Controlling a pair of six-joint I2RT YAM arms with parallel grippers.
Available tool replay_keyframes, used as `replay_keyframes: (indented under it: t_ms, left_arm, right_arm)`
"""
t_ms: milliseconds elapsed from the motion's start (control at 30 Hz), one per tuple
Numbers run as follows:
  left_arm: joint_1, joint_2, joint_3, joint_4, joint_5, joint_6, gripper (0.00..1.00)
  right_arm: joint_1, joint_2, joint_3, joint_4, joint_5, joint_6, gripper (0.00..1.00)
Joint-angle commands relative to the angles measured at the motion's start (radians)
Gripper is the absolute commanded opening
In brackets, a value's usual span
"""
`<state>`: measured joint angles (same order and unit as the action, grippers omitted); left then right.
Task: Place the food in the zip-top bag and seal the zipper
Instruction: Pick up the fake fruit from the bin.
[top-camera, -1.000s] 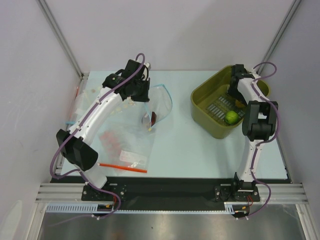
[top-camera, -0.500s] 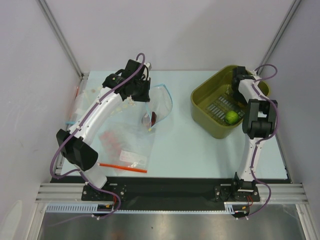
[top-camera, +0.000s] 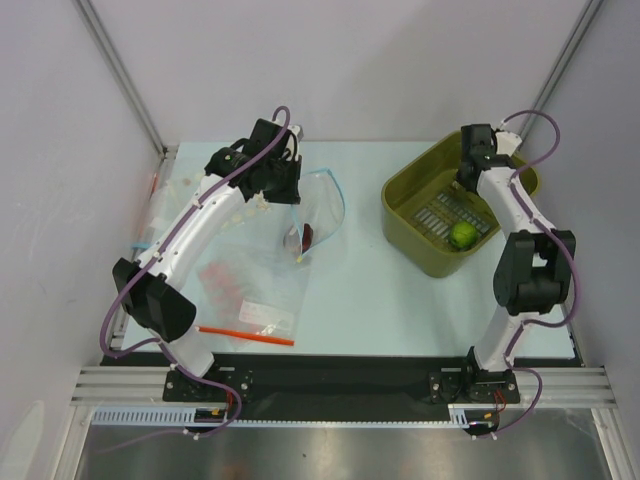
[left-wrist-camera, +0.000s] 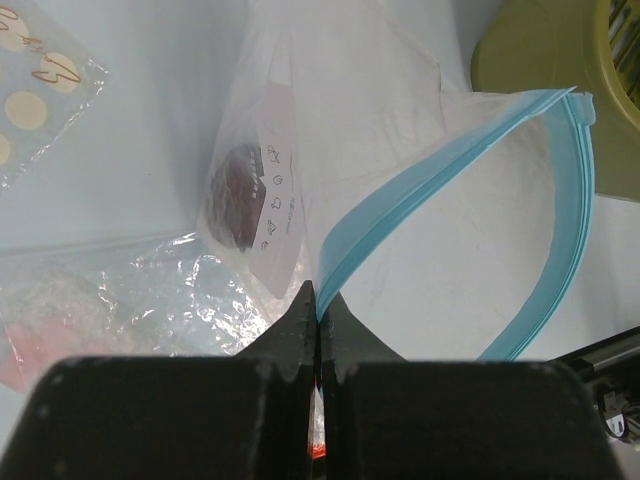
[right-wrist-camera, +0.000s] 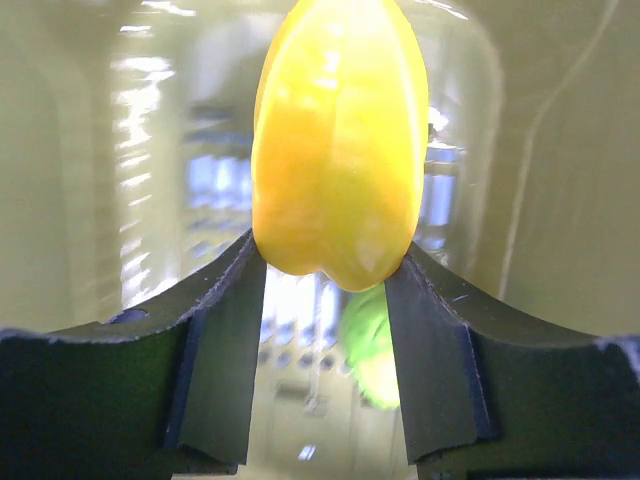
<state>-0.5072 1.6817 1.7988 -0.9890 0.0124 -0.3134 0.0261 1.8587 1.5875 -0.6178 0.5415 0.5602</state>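
- Since the frame 1 second earlier, the right arm's elbow has swung out and toward the arm bases, away from the bin (top-camera: 388, 196), while its wrist has stayed over the bin's far side.
- Right gripper (right-wrist-camera: 330, 258): inside the bin, its 2 fingers pressed against opposite sides of the yellow fruit (right-wrist-camera: 340, 140), pinching it.
- Green fruit (top-camera: 462, 235): lying on the bin floor, near the bin's front right wall, below the held fruit in the wrist view.
- Left gripper (left-wrist-camera: 318, 300): well left of the bin, jaws pressed together on the light blue zipper (left-wrist-camera: 380, 195).
- Zip-top bag (top-camera: 318, 215): left of the bin on the table (top-camera: 380, 310), its mouth standing open toward the bin.
- Dark red fruit (left-wrist-camera: 235, 190): inside that bag.
- 1 bag with a red-orange strip (top-camera: 245, 300): farther left of the bin, flat on the table.
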Motion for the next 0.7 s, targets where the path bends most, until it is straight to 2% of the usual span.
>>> replay_keyframes:
  t_ms: [0, 100, 133, 233, 367, 467, 667]
  left_arm:
    - [0.006, -0.013, 0.001, 0.018, 0.018, -0.006, 0.00]
    - [0.007, -0.016, -0.004, 0.019, 0.024, -0.009, 0.00]
    - [0.006, -0.016, -0.006, 0.019, 0.027, -0.010, 0.00]
    - [0.006, -0.019, -0.006, 0.021, 0.037, -0.015, 0.00]
    - [0.006, -0.019, 0.007, 0.023, 0.043, -0.019, 0.00]
    - [0.007, -0.014, 0.011, 0.023, 0.057, -0.023, 0.00]
    - [0.007, -0.017, -0.004, 0.026, 0.066, -0.029, 0.00]
  right_arm:
    - [0.018, -0.123, -0.026, 0.087, -0.076, -0.029, 0.31]
    - [0.055, -0.206, -0.060, 0.128, -0.172, -0.075, 0.28]
    - [0.067, -0.226, -0.078, 0.139, -0.198, -0.092, 0.24]
    - [0.132, -0.309, -0.104, 0.170, -0.302, -0.137, 0.26]
    - [0.202, -0.412, -0.170, 0.207, -0.522, -0.169, 0.26]
    - [0.296, -0.457, -0.178, 0.193, -0.628, -0.207, 0.27]
    - [0.503, -0.545, -0.233, 0.225, -0.698, -0.224, 0.28]
